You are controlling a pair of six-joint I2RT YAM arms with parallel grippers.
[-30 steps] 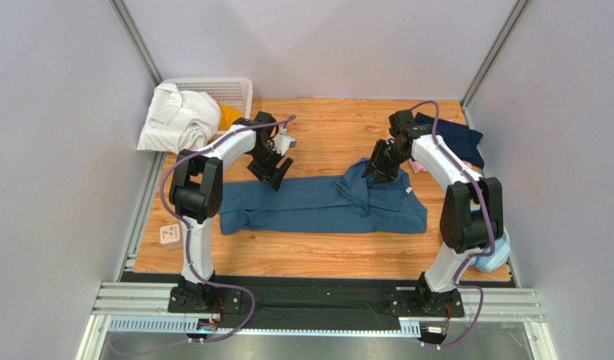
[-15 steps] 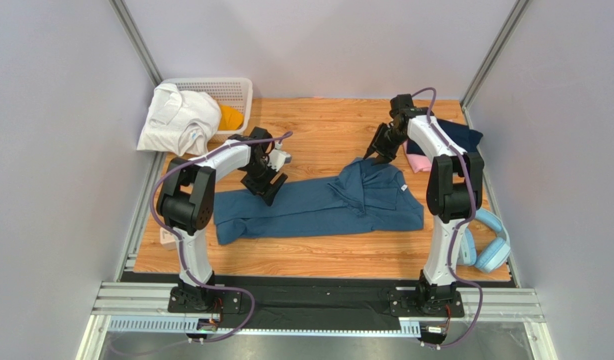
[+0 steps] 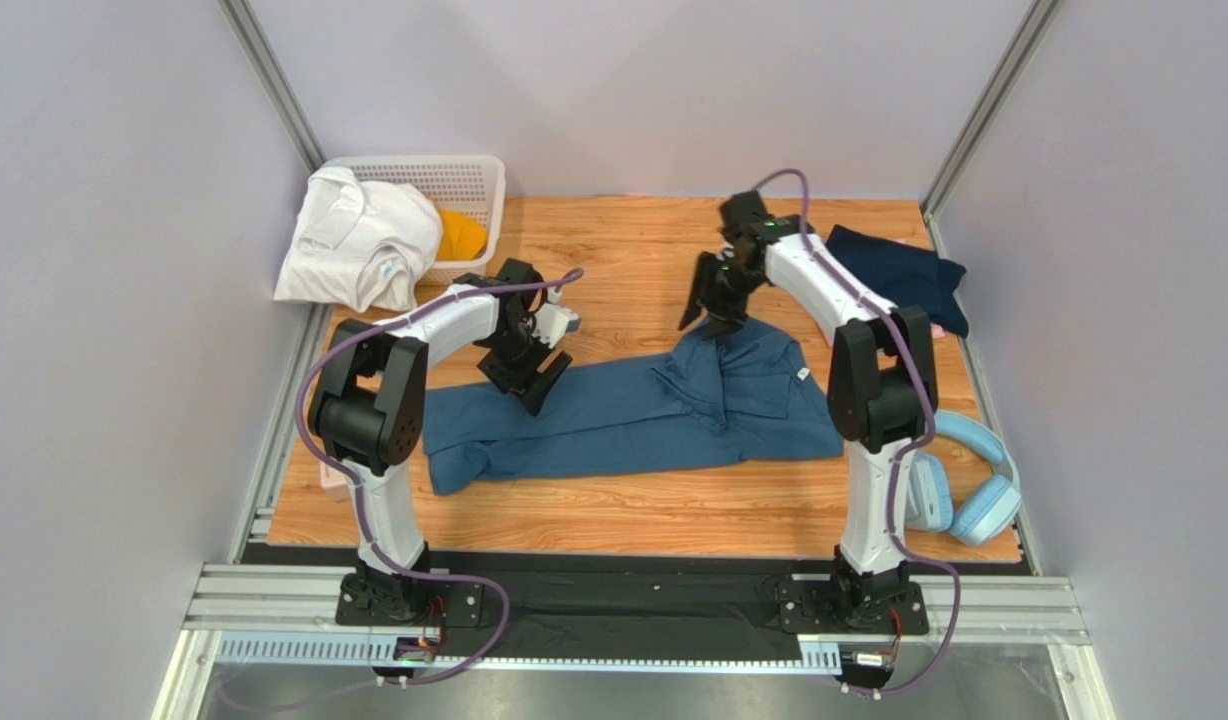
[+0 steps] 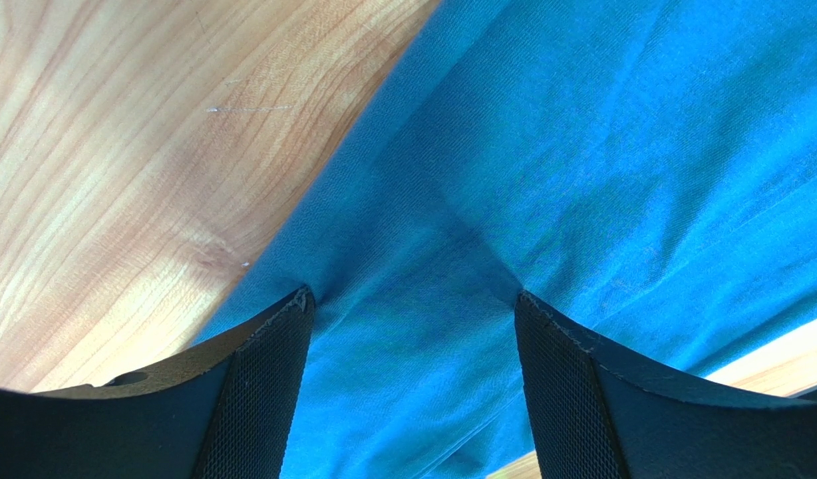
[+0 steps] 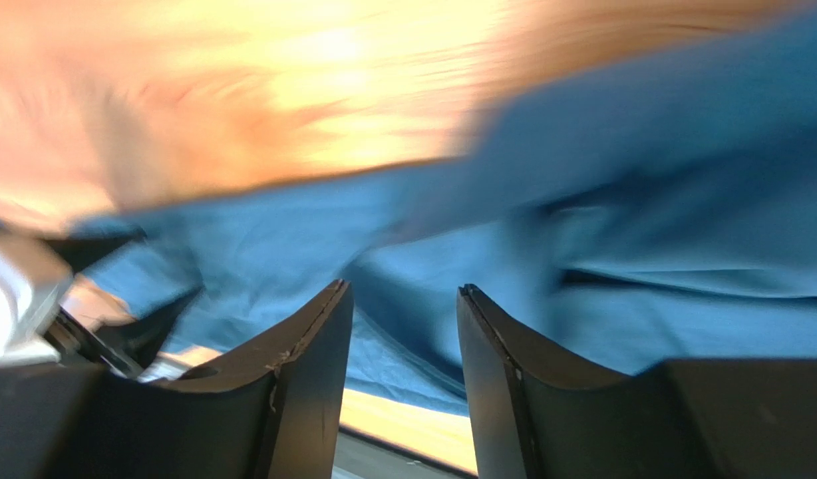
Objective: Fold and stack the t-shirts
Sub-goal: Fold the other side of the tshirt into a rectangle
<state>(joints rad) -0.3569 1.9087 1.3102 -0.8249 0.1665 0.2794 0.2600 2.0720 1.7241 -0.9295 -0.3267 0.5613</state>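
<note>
A large slate-blue t-shirt (image 3: 635, 413) lies lengthwise across the middle of the wooden table, its right part folded over into a raised flap. My left gripper (image 3: 527, 383) is open, and both fingertips (image 4: 283, 329) press down on the blue t-shirt (image 4: 582, 150) near its far edge. My right gripper (image 3: 706, 315) hovers open at the far side of the flap, with nothing between its fingers (image 5: 313, 349); the blue cloth (image 5: 682, 180) lies blurred below it. A dark navy t-shirt (image 3: 898, 270) lies at the back right.
A white lattice basket (image 3: 463, 177) stands in the back left corner, with a white garment (image 3: 357, 240) draped over it and an orange one (image 3: 458, 236) beside it. Light-blue headphones (image 3: 973, 488) lie at the table's right edge.
My right gripper has left the shirt's flap and swung back and to the left, opening wider. My left gripper has drawn the shirt a little to the left and nearer.
</note>
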